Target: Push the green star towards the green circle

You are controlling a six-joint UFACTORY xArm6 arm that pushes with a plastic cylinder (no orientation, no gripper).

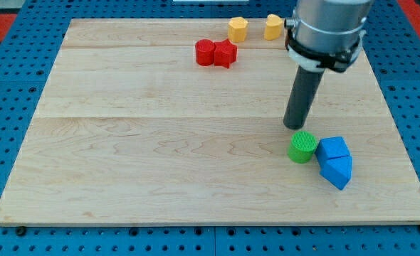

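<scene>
One rod, bearing no claw to open or close, sets my tip (293,126) just above the green circle (302,146), beside two blue blocks (334,162).

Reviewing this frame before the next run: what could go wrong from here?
1. No green star shows; the arm may hide it, so the push target is unconfirmed.
2. My tip sits just above the green circle, toward the view's top. A downward stroke would likely shove the circle instead.
3. The two blue blocks touch or nearly touch the circle on the view's right, so they could get dragged toward the board's bottom edge.
</scene>
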